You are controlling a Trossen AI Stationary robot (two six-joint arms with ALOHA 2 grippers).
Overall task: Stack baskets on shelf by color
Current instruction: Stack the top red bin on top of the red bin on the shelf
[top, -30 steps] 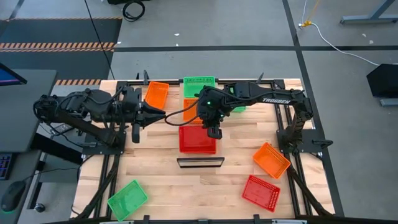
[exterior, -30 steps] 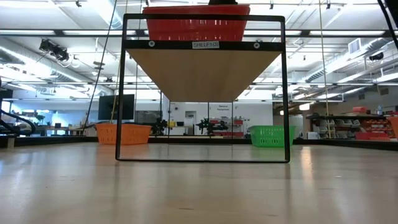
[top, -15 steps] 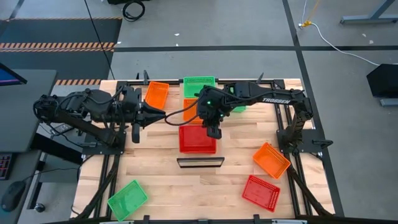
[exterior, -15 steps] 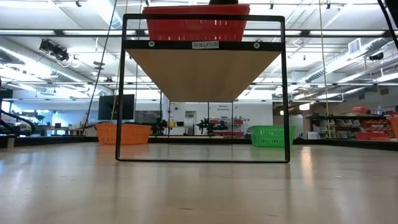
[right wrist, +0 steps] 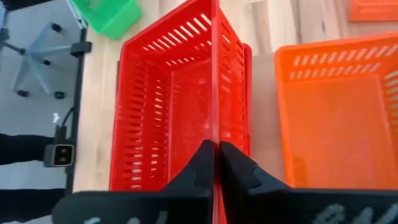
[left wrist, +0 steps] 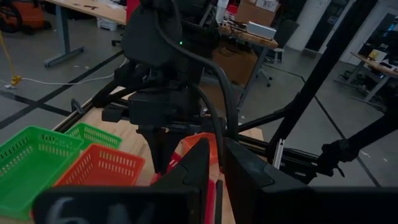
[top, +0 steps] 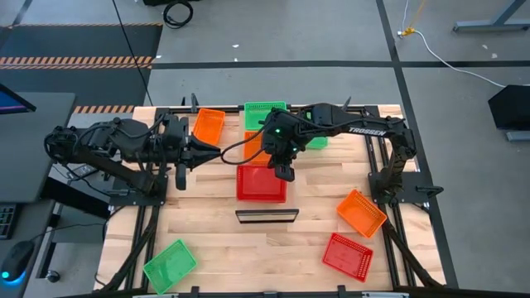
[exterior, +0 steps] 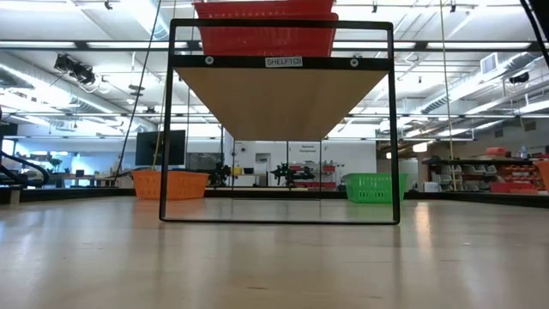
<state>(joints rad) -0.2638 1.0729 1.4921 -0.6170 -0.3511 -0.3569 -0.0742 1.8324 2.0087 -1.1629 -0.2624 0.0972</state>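
Observation:
Two red baskets (top: pixel 260 185) sit nested at the near end of the raised shelf (top: pixel 267 216); the low view shows the upper red basket (exterior: pixel 266 7) raised a little above the lower one (exterior: pixel 268 36). Behind them on the shelf stand an orange basket (top: pixel 253 146) and a green basket (top: pixel 265 112). My right gripper (top: pixel 282 173) points down at the red stack's far right corner, shut on the upper basket. My left gripper (top: pixel 217 154) hovers left of the shelf, slightly open and touching nothing. My right gripper (right wrist: pixel 216 152) pinches the upper red basket's far long wall (right wrist: pixel 214 127) near its right end, one finger inside and one outside. The fingers come from above, pointing down. The basket is raised partly out of the red basket beneath (right wrist: pixel 246 68), roughly level.
On the table lie an orange basket (top: pixel 208 124) far left, a green basket (top: pixel 315 137) under the right arm, an orange basket (top: pixel 361 212) and a red basket (top: pixel 347 256) near right, and a green basket (top: pixel 170 265) near left. The table's near middle is bare wood.
My right gripper has closed, staying in place. The upper red basket has come up: in the low view its rim now stands above the lower basket's rim, where only one rim showed before.

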